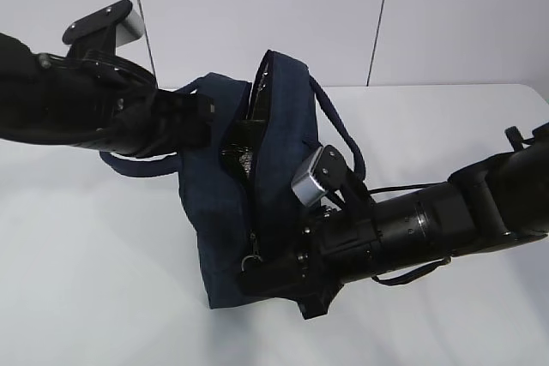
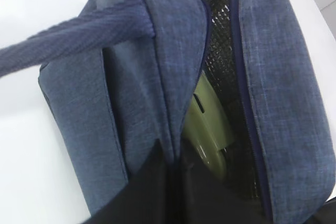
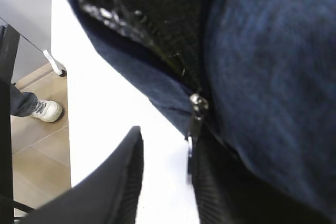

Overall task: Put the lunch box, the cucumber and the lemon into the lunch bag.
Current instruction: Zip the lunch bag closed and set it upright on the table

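- Standing on the white table, the navy lunch bag gapes open, the sage-lidded lunch box inside
- Left gripper jaws shut
- Right gripper jaws parted beside the zipper pull

A lab or test room is showing here, not a home. A bare white table is filling the exterior view, and plain pale wall panels with thin dark seams are standing behind it at twelve o'clock. In the right wrist view, at nine o'clock, tan floor tiles are showing beyond the table edge, where someone's white sneaker and jeans leg are standing.
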